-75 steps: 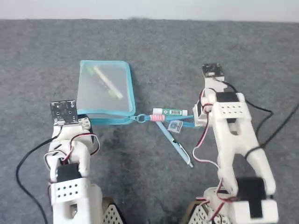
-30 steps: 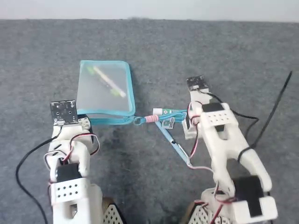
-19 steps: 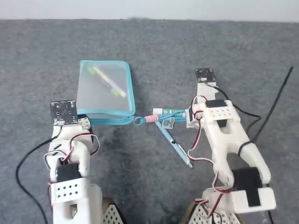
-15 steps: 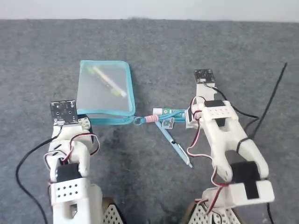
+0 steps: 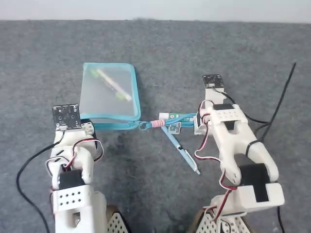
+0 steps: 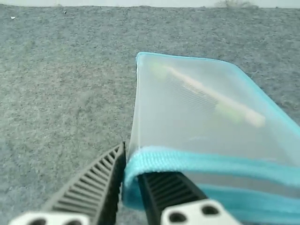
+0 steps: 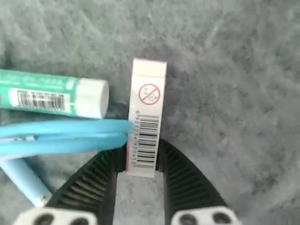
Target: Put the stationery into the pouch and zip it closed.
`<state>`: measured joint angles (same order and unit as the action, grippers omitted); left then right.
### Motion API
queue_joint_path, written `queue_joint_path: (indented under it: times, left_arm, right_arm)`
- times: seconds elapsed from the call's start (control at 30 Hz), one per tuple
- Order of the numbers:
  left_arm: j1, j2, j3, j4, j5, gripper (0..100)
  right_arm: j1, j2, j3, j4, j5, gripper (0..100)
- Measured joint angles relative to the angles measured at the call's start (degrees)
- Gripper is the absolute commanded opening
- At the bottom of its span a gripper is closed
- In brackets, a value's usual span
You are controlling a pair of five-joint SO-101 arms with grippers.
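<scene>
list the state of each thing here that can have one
pouch, flat, one item inside; zip state unclear
left gripper, shut on pouch corner
right gripper, shut on eraser
glue stick, capped, outside pouch
blue pen, lying outside pouch

We're in a robotics lab set-up here: a bench point(image 5: 48, 43) covered in grey felt-like matting, a bare pale wall point(image 5: 155, 9) behind it, and a white left arm point(image 5: 73, 165) and right arm point(image 5: 233, 141) side by side, servo wires exposed, black cables point(image 5: 279, 109) trailing off.
</scene>
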<state>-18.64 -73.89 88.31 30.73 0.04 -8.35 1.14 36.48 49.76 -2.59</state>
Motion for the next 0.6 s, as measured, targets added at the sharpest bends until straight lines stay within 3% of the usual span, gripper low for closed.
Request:
queue_joint_path:
  times: [0.13, 0.33, 0.43, 0.6]
  left_arm:
    - [0.09, 0.00, 0.00, 0.00, 0.00, 1]
    - [4.57, 0.00, 0.00, 0.00, -0.26, 1]
    - [7.21, 0.00, 0.00, 0.00, -0.44, 1]
    - [13.98, 0.00, 0.00, 0.00, -0.26, 1]
  right_arm:
    - [2.64, -5.63, -1.93, 9.49, 4.84, 0.7]
    - [3.25, -25.93, -2.02, 23.74, 12.31, 0.7]
    - [-1.76, -36.57, -2.02, 31.38, 17.23, 0.7]
    - [-16.70, -46.95, -2.02, 39.91, 20.48, 0.7]
